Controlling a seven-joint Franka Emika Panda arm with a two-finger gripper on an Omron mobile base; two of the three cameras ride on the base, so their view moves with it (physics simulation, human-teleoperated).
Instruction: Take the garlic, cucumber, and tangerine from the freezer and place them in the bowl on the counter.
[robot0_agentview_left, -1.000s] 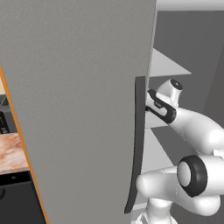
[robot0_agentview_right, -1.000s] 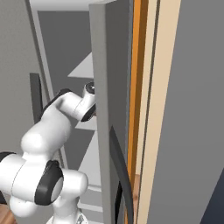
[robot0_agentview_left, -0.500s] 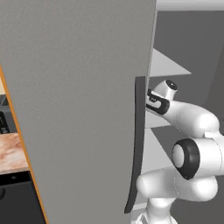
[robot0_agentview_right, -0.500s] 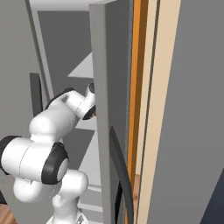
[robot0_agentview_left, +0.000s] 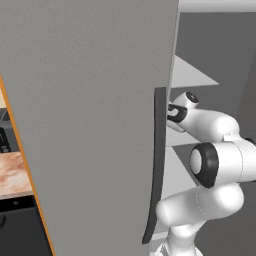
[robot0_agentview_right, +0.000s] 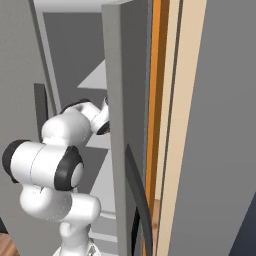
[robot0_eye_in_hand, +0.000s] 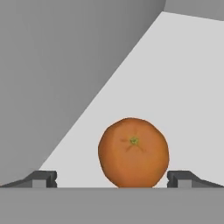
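One tangerine (robot0_eye_in_hand: 133, 152) sat on a pale shelf (robot0_eye_in_hand: 175, 87) inside the freezer (robot0_agentview_left: 90, 125), between the fingertips (robot0_eye_in_hand: 43, 178) of the gripper (robot0_eye_in_hand: 113, 179). Jaws spread wide, one on each side of the tangerine, apart from its skin. Arm (robot0_agentview_left: 220, 165) reached past the dark handle (robot0_agentview_left: 156, 165) into the freezer. Counter (robot0_agentview_left: 14, 174) seen left of the freezer door.
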